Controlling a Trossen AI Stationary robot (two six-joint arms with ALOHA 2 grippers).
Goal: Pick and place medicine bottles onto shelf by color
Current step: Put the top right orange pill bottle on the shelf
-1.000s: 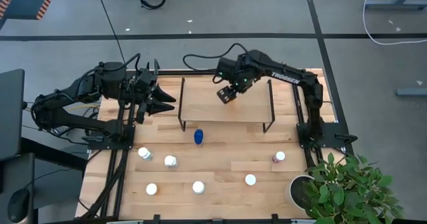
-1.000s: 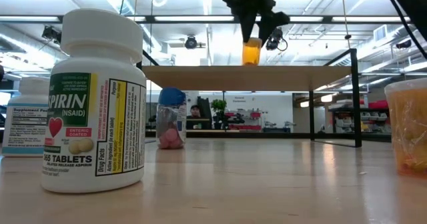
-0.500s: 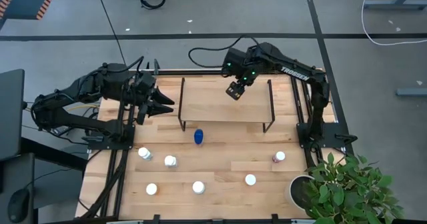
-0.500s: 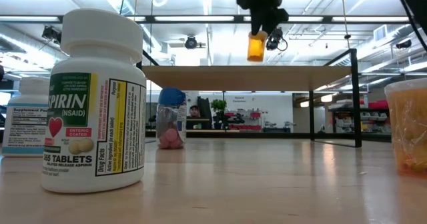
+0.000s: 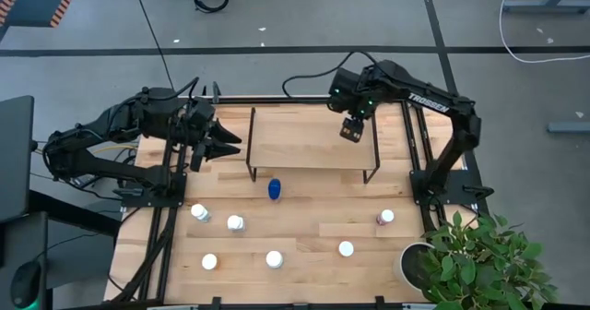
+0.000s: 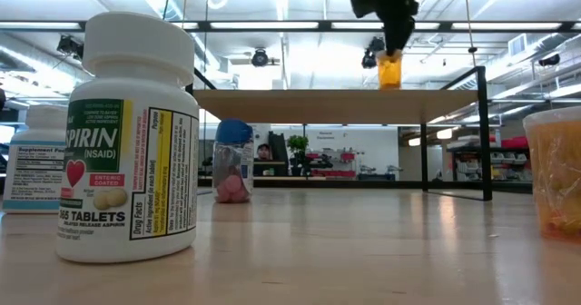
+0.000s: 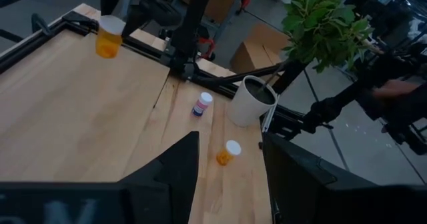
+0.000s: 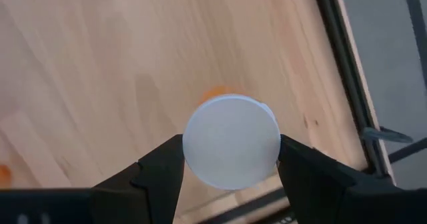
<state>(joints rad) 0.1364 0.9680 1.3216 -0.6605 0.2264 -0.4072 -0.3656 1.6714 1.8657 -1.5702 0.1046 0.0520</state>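
The orange bottle, white-capped, hangs upright just above the right end of the shelf, clamped in the right pincer. This looks like the placing step, and the next move calls for a straight lowering until its base sits on the board, then release. The left pincer waits partly open by the shelf's left end, with the other bottles on the desk nearer.

Grey floor crossed by dark lines surrounds the tabletop — a potted plant at one corner, ceiling strip lights overhead.
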